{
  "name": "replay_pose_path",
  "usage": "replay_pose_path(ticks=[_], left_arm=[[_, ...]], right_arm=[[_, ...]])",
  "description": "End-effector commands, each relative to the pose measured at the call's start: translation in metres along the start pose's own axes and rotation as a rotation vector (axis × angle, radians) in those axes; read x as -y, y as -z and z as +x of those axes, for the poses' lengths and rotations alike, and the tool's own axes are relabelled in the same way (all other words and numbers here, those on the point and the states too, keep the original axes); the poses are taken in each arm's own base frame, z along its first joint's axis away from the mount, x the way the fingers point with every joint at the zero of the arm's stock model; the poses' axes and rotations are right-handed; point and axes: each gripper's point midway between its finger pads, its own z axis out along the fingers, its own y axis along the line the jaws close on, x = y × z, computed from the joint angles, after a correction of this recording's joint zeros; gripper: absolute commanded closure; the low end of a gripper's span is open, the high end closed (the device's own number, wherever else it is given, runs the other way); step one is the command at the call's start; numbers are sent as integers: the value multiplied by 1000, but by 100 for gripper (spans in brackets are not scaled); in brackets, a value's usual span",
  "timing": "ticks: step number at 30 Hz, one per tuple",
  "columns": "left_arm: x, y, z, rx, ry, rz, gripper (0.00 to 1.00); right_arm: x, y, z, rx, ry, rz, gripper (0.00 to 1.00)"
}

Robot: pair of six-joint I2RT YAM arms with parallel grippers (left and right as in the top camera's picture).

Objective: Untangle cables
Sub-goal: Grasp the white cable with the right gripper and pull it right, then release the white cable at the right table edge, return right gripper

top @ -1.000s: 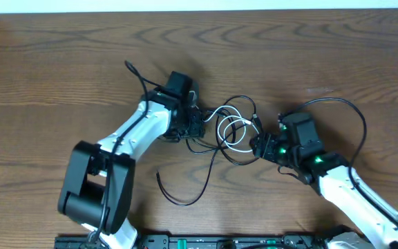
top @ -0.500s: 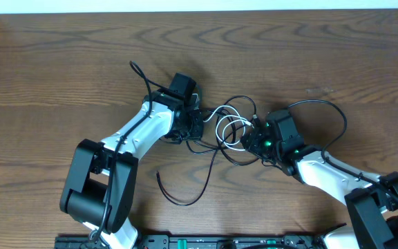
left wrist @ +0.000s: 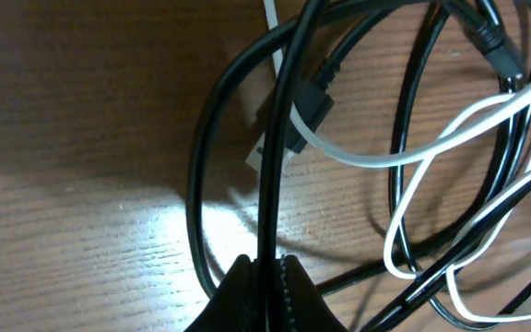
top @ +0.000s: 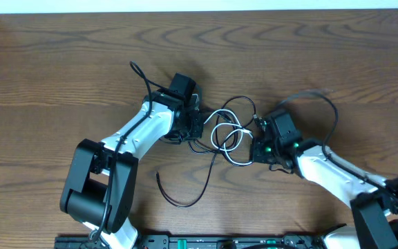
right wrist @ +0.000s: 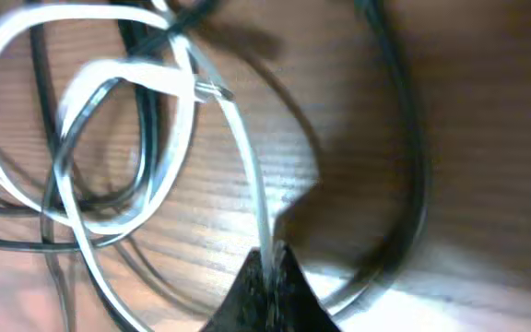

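**Both claws gripping at the knot**

The two cords lie tangled together near the middle of the wooden tabletop [top: 61,62], between the two arms. The left claw [left wrist: 265,277] has its tips pressed together on a strand of the black cable [left wrist: 267,166], which rises straight out from between them and crosses the other loops. Just beside that strand a black plug [left wrist: 312,101] lies under a curve of the white cable [left wrist: 450,129].

The right claw [right wrist: 267,269] comes in from the other side of the snarl, pinching a white strand that runs up from its tips into a pair of overlapping white loops. Dark strands thread through those loops, though the right wrist view is blurred.

From above, one long black tail trails out of the knot toward the front edge, curling to the left, well apart from both claws.
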Motion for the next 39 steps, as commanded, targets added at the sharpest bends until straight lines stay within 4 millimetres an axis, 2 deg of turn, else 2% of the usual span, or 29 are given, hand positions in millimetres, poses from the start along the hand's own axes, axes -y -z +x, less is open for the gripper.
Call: replay_pose_path(ticks=[1, 4, 5, 6, 9, 11, 13, 16, 19, 20, 23, 24, 26, 27, 29, 31, 39], left_arm=[[-5, -6, 7, -23, 2, -19, 92], [-5, -6, 8, -23, 2, -19, 92], [-6, -6, 8, -24, 2, -25, 92], [-7, -6, 8, -25, 0, -30, 92], [-19, -5, 10, -28, 4, -94, 93], [-33, -3, 14, -36, 8, -175, 92], [-49, 1, 19, -47, 15, -263, 92], [-65, 6, 22, -46, 38, -355, 92], [-68, 7, 22, -39, 55, -377, 92], [-69, 8, 21, -38, 56, -380, 92], [-69, 8, 22, -41, 56, -385, 92], [-69, 8, 22, -41, 58, -385, 92], [-69, 8, 22, -40, 59, -384, 92], [-69, 8, 22, -39, 59, -383, 92], [-69, 8, 22, -38, 58, -383, 92], [-69, 8, 22, -39, 59, -382, 92], [-69, 8, 23, -42, 63, -381, 92]], right_arm=[[7, 47, -49, 112, 205, 191, 99], [2, 98, -88, 194, 208, 249, 99], [12, 139, -114, 272, 174, 351, 99], [16, 150, -120, 293, 164, 383, 99], [42, 218, -152, 424, 92, 575, 99], [57, 270, -174, 523, 73, 682, 99], [75, 316, -188, 610, 45, 804, 99], [106, 374, -192, 719, -76, 994, 99], [133, 407, -188, 776, -183, 1102, 99], [153, 421, -186, 789, -239, 1153, 99], [196, 447, -173, 802, -377, 1222, 99], [224, 461, -161, 803, -461, 1250, 99], [248, 462, -153, 794, -517, 1195, 99], [250, 455, -157, 794, -508, 1128, 99], [237, 426, -179, 790, -434, 877, 99], [230, 413, -186, 776, -406, 797, 99], [260, 374, -186, 628, -438, 832, 99]])
